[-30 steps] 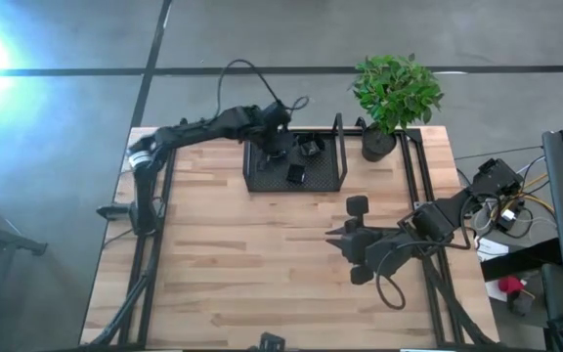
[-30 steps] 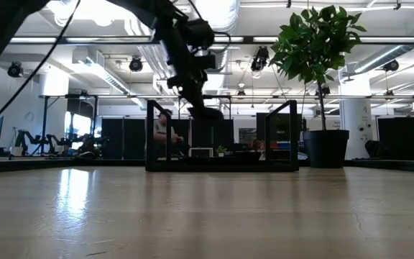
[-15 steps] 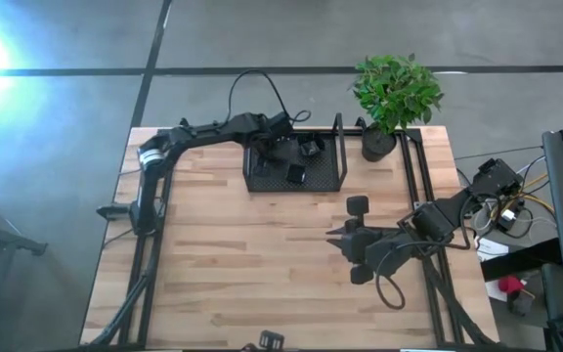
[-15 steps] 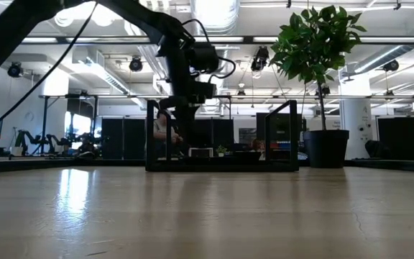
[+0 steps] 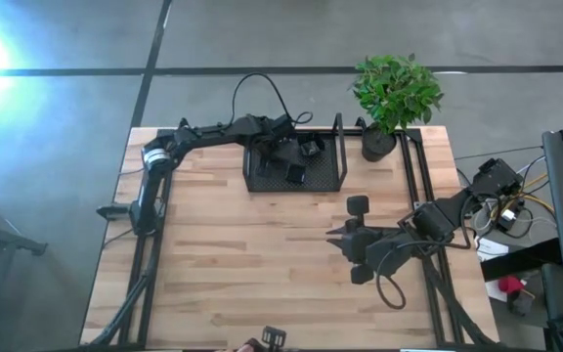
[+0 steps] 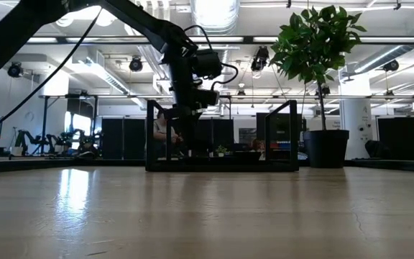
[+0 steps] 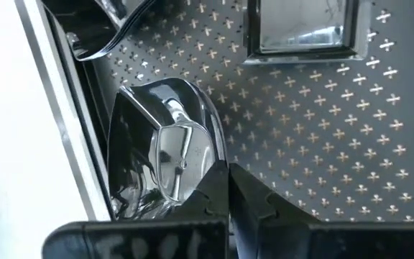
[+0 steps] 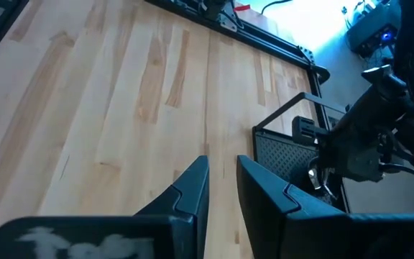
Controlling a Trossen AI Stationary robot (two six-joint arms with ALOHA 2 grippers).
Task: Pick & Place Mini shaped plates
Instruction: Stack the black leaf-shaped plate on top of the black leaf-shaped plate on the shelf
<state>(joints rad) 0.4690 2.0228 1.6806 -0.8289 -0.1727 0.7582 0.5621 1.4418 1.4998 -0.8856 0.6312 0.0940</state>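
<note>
With its fingers shut and empty beside a plate [image 7: 165,155] edge inside the tray [image 5: 330,174], the left gripper [image 7: 228,188] could let the glossy plate slip or snag the wall; the right gripper [image 8: 223,183] hovers part-open, empty, over bare table [image 5: 242,264].

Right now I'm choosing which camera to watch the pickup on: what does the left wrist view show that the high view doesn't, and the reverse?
Only the left wrist view shows the left gripper shut and empty at the rim of a glossy rounded dish, with a square dish beyond. Only the high view shows the wooden table, the plant, and the right gripper waiting over bare wood. Both show the mesh tray and dishes in it.
</note>
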